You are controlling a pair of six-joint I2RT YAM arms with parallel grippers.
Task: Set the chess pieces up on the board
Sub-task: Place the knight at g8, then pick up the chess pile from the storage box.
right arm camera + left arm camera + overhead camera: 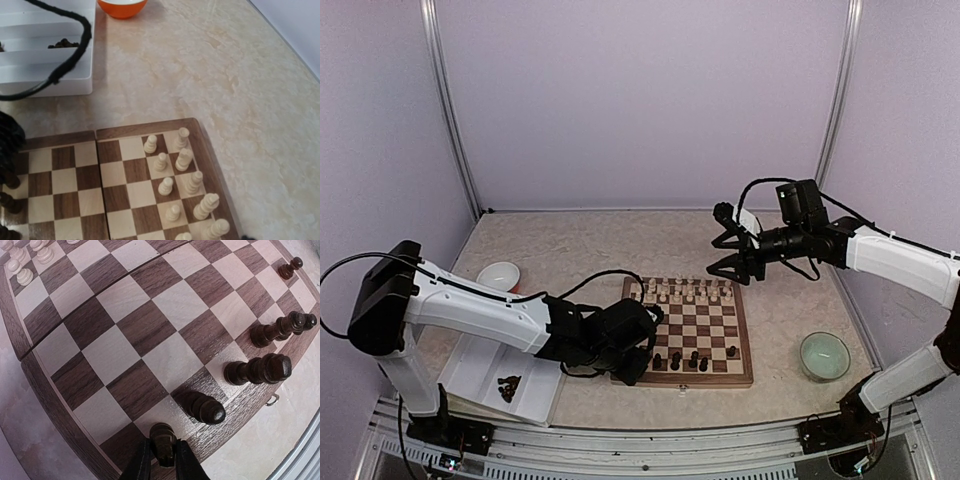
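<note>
L gripper (163, 452) is low at the near L corner of the board (55, 410). Its fingers (141, 465) press on both sides of a dark piece (162, 435), so it looks like it's gripping that piece. The piece stands up in the row by the near edge, just beside another dark piece (205, 407).

To do this bit well: check the piece is in the middle of its square & flat on the wood. Then open slow, only a little, & lift straight up, so the fingers don't bump it or the one next to it. More dark pieces (508, 385) lie in the white tray (480, 360).

R gripper (718, 256) hangs open w/ nothing in it, over the far R side, by the light pieces (685, 292).
</note>
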